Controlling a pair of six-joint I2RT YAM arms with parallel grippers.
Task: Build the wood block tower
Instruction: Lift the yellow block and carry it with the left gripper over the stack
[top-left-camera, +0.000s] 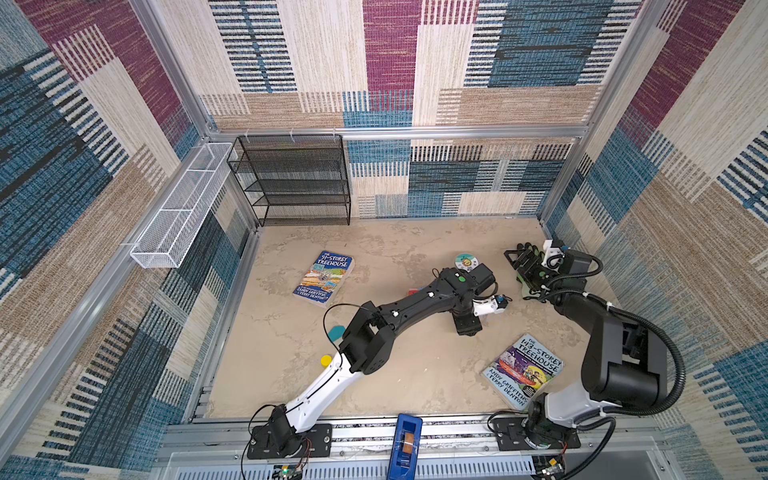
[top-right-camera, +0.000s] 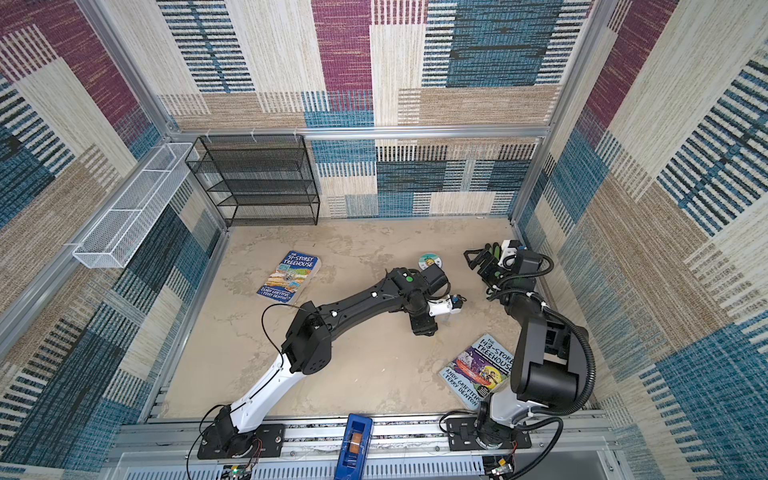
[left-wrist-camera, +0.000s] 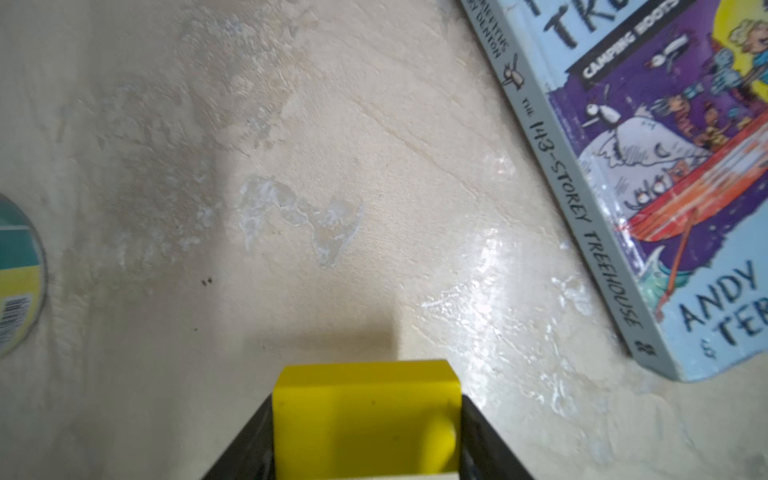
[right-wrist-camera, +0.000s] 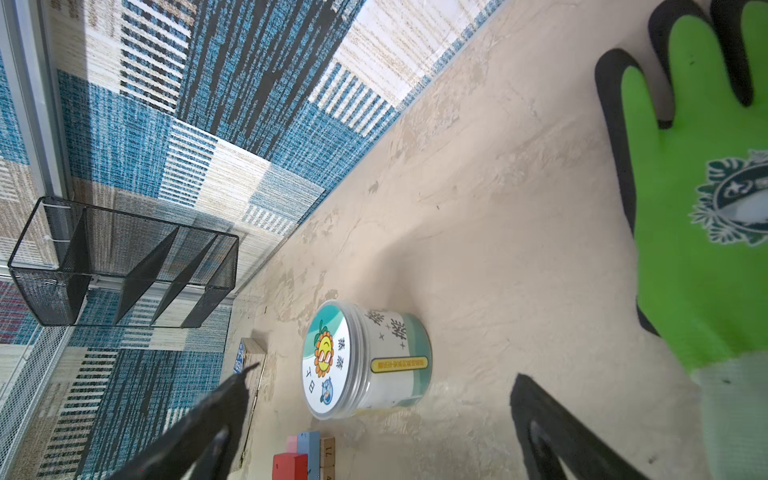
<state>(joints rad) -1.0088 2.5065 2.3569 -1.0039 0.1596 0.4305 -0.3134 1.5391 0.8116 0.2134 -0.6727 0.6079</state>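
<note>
L gripper (left-wrist-camera: 366, 401) was low over the table (left-wrist-camera: 208, 166), btwn the jar (left-wrist-camera: 16, 270) and the 143-Storey book (left-wrist-camera: 665, 166); its jaws stood against both sides of the yellow block (left-wrist-camera: 365, 432), apparently grasping it, w/ the block's end poking past the fingertips; a pale strip showed under the block at the frame edge, identity unclear. R gripper (top-left-camera: 514, 269) was spread wide and empty, just by the green glove (right-wrist-camera: 698, 228) near the R wall. The started tower (right-wrist-camera: 309, 451) (pink, blue, red, plain-wood pieces, R wrist view) stood near the jar; in a top view only its red block (top-left-camera: 413, 291) showed past the L forearm. Teal roof piece (top-left-camera: 336, 332) and yellow cylinder (top-left-camera: 326, 360) lay well apart from it, by the L elbow.

Risks, as judged:
- (a) The block could pivot or slip if the hold was shallow.
- (b) L forearm hung close by the tower; a low swing could sweep it down.
- (c) The jar crowded the approach; a nudge could shove it into the stack.
- (d) Off-centre placement could tip the pieces.
</note>
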